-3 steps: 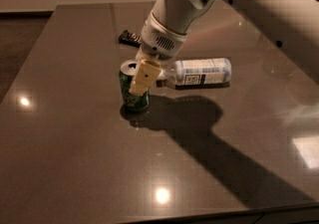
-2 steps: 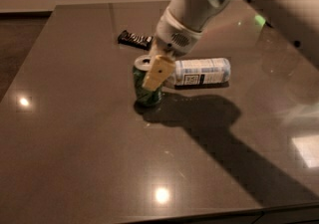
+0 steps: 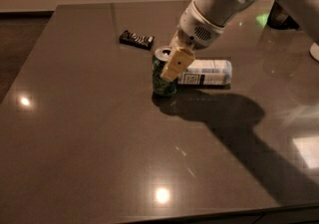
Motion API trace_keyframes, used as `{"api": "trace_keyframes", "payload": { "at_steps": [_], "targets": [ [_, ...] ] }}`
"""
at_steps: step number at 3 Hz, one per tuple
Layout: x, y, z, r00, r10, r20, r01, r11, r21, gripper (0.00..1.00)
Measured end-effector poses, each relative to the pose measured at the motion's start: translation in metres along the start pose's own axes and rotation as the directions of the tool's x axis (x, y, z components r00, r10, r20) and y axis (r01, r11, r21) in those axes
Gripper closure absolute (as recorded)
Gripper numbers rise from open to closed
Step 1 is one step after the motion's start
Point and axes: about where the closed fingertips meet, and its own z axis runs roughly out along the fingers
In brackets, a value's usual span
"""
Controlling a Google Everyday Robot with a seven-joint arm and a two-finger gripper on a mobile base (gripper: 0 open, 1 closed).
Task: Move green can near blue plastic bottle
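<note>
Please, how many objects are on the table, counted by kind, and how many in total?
Can: 1, green, upright, at the opening gripper
Bottle: 1, lying beside the can
Wrapper: 1, dark, farther back
Dark object: 1, at the back right
Total: at least 4
</note>
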Motion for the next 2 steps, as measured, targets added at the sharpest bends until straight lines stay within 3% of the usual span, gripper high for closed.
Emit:
{"api": "trace_keyframes", "payload": {
  "at_steps": [2],
  "targets": [
    [0.0070, 0.0024, 0.0075, 1.000, -0.011, -0.012, 0.010, 0.9999, -0.008, 0.10]
  ]
}}
